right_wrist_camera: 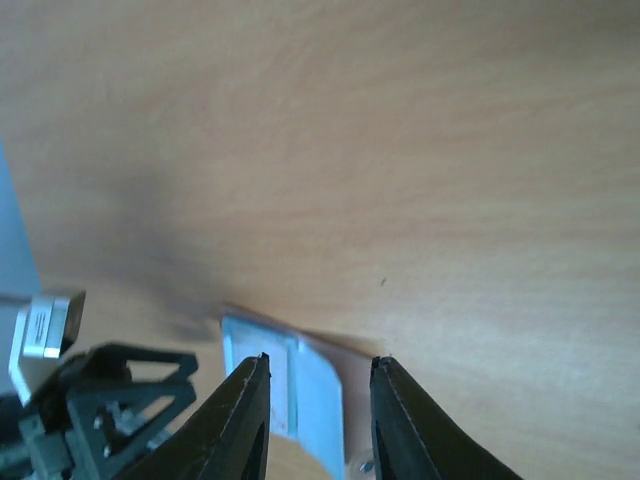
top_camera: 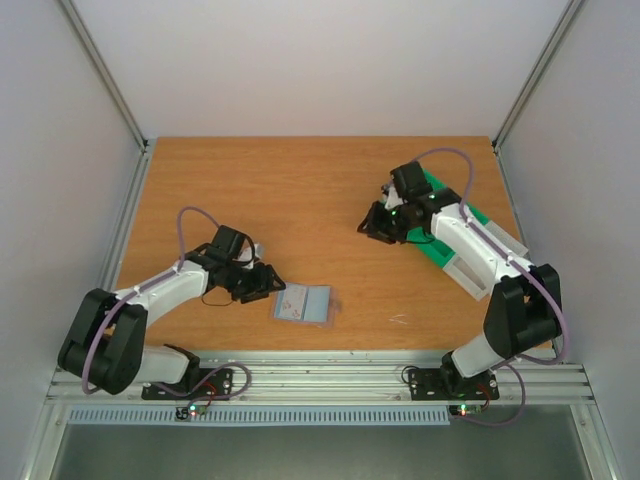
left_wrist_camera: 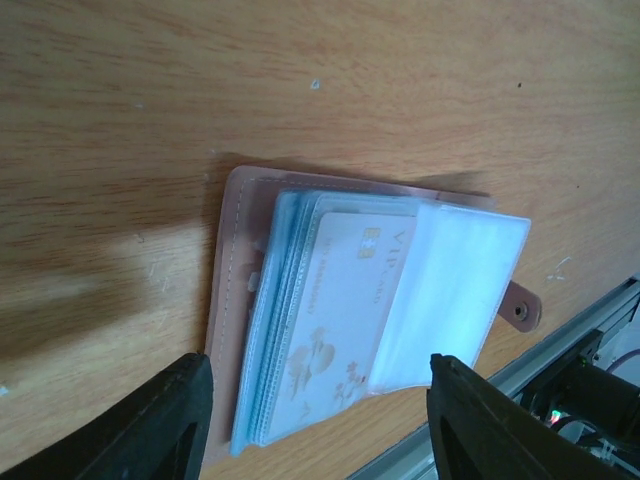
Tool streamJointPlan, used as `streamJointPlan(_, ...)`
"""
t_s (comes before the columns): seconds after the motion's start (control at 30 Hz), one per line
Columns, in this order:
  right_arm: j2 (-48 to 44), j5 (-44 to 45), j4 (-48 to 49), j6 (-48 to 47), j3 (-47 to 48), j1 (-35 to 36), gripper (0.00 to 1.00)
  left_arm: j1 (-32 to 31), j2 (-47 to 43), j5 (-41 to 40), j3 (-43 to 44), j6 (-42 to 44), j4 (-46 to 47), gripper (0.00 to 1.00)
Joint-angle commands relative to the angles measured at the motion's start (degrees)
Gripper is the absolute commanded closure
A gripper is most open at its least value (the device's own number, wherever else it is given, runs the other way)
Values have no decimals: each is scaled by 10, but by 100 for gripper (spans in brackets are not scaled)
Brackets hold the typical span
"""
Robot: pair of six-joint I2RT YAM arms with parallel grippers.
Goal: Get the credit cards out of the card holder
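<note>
The card holder (top_camera: 302,303) lies open just beside left gripper (top_camera: 271,283)

Printed in gold on the pale card (left_wrist_camera: 338,320) in the card holder (left_wrist_camera: 228,285), frame centre: "VIP"; smaller print illegible.

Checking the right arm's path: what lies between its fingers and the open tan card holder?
Only bare wooden tabletop; the top view shows it.

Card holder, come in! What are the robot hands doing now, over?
Left gripper open, at the card holder. Right gripper open, empty, away. Credit cards not out yet. Nothing in the way.
</note>
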Motion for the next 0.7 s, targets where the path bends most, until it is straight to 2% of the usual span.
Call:
streamJointPlan(0.0, -33, -12, 38, 26, -41, 64, 71, -1, 20, 30, -18, -10, 64, 41)
streamJointPlan(0.17, -31, -12, 75, 49, -77, 146, 69, -2, 31, 43, -35, -27, 90, 44)
streamJointPlan(0.33, -12, -2, 131, 69, -116, 204, 70, -3, 27, 52, -51, -36, 102, 54)
streamJointPlan(0.47, 11, -2, 182, 73, -154, 224, 71, -4, 28, 56, -55, -42, 110, 63)
streamJointPlan(0.67, 50, 12, 196, 60, -176, 244, 72, -10, 38, 49, -64, -59, 135, 65)
